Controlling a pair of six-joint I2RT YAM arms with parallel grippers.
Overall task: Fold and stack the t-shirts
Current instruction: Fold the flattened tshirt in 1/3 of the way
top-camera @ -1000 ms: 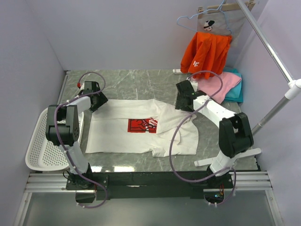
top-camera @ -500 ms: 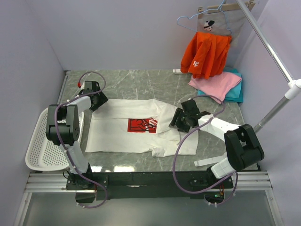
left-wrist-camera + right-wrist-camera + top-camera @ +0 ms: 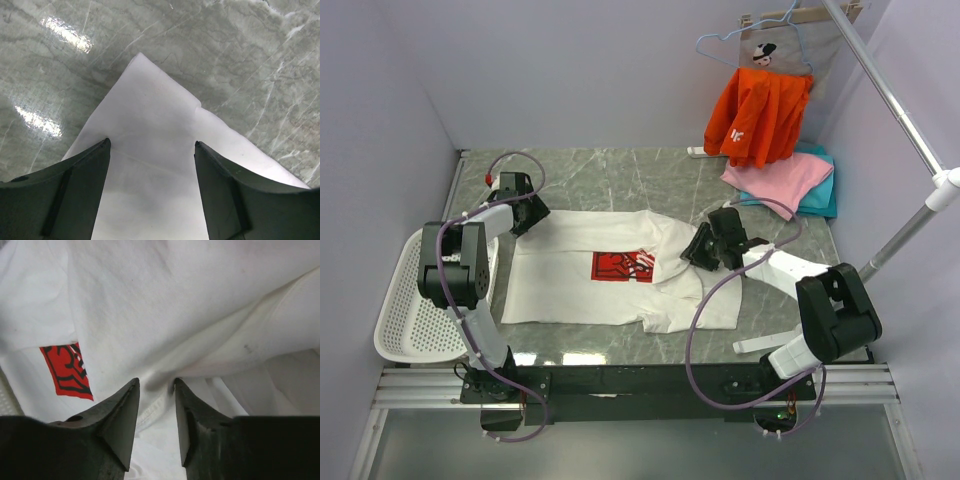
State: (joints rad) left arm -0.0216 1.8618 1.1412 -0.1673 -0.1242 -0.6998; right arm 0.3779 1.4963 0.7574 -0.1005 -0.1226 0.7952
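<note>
Since a second ago, the right gripper [image 3: 698,252] has shifted toward the near side over the white t-shirt [image 3: 580,285] and now sits over its bunched right side, just right of the red print [image 3: 623,266]. Its jaws have drawn in from wide to a slim gap. In the right wrist view, a raised crease [image 3: 165,371] of white cloth runs up to that gap. I cannot tell whether any cloth is pinched yet.

The white t-shirt lies in the middle of the table [image 3: 610,180], flat on its left and centre. Its right side is doubled over and rumpled, so no clean fold is made yet.

The left gripper [image 3: 527,214] has not shifted. It hovers over the far left corner [image 3: 145,90] of the white t-shirt with its jaws set wide, that corner lying flat between them and nothing held.

I read the change as follows: the right arm is committing to a grasp on the rumpled layer, either to pull it flat or to carry it across. The left arm is placed to take its corner once the right has its hold.

The pink t-shirt [image 3: 780,180] rests on the teal t-shirt [image 3: 823,195] at the far right, well apart, both waiting their turn.
</note>
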